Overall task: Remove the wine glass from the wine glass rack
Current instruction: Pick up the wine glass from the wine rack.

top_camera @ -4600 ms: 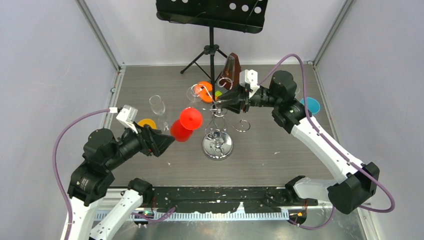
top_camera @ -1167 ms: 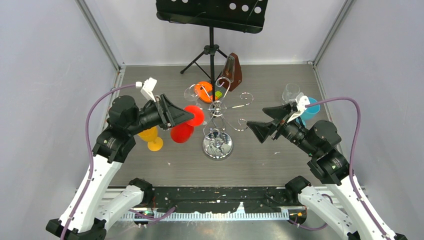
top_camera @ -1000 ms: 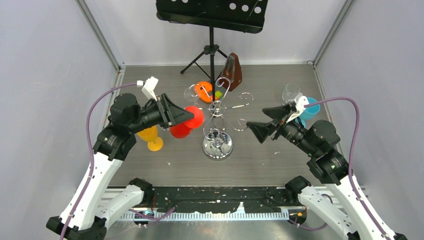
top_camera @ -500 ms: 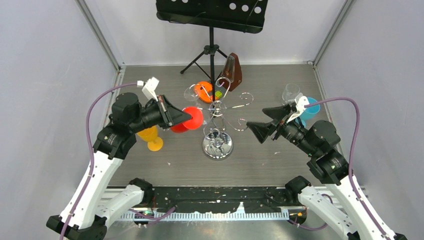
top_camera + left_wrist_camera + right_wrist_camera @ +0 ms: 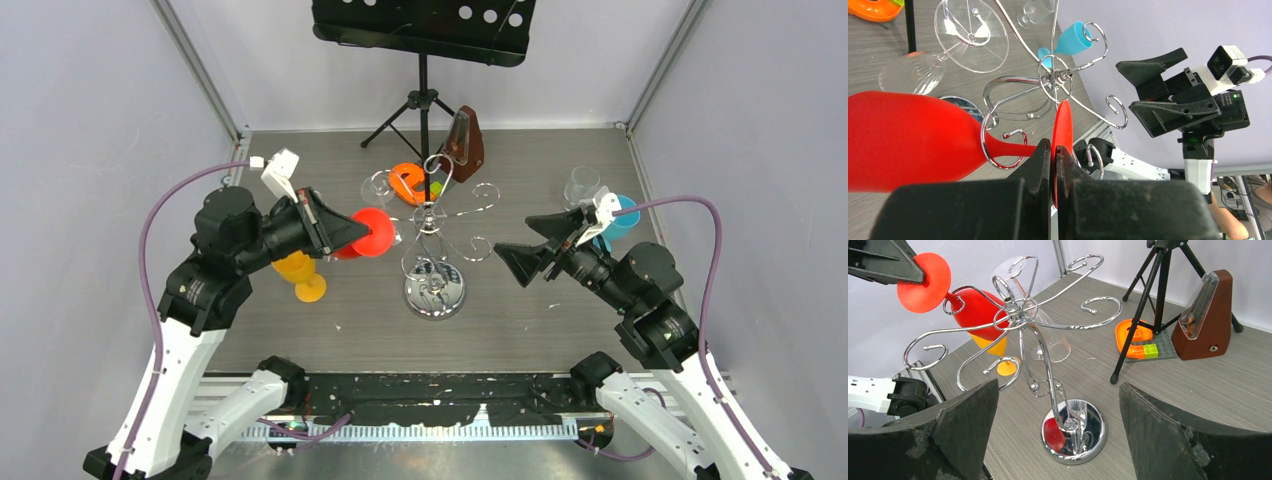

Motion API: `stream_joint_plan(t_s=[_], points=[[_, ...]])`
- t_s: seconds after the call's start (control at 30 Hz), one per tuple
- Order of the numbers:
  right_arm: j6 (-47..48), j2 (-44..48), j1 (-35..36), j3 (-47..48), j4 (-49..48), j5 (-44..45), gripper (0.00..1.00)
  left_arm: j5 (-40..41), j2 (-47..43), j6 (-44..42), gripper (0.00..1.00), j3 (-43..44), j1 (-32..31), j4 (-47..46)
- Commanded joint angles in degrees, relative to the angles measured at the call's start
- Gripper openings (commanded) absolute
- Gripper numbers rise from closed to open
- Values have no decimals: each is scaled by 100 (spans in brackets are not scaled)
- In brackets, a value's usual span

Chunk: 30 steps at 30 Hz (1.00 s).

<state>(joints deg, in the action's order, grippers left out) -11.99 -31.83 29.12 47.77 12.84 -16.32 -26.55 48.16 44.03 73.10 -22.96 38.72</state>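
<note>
The wine glass rack (image 5: 434, 292) stands mid-table, a chrome wire tree on a round mirror base (image 5: 1075, 440). A red wine glass (image 5: 908, 140) lies nearly level at its left side. Its stem still passes through a scroll ring of the rack (image 5: 998, 148). My left gripper (image 5: 1053, 150) is shut on the edge of the glass's round red foot (image 5: 372, 232). A clear wine glass (image 5: 970, 35) hangs on another arm. My right gripper (image 5: 512, 237) stands open to the right of the rack, apart from it, with the post (image 5: 1045, 365) showing between its fingers.
A yellow wine glass (image 5: 300, 272) stands under my left arm. At the back are a black tripod music stand (image 5: 422, 60), a brown metronome (image 5: 462, 140) and an orange tray with bricks (image 5: 408, 183). A clear glass (image 5: 582, 185) and a blue cup (image 5: 620, 212) stand at the right.
My left gripper closed on the red glass's foot, then drew back to the left with it. The rack's arms turned a little. The right arm moved away from the rack.
</note>
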Motion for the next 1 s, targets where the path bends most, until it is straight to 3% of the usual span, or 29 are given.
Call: stream_joint_plan(t_s=[0.0,0.7,0.97], points=[[-68,95,-12,43,-305,50,96,229,59,-262,0,340,-7,12],[52,322,-12,-66,-174,103,96,-588,825,-28,0,311,-19,-955],[22,300,-15,-102,-200,78,96,-926,1015,-277,0,388,-250,-766]])
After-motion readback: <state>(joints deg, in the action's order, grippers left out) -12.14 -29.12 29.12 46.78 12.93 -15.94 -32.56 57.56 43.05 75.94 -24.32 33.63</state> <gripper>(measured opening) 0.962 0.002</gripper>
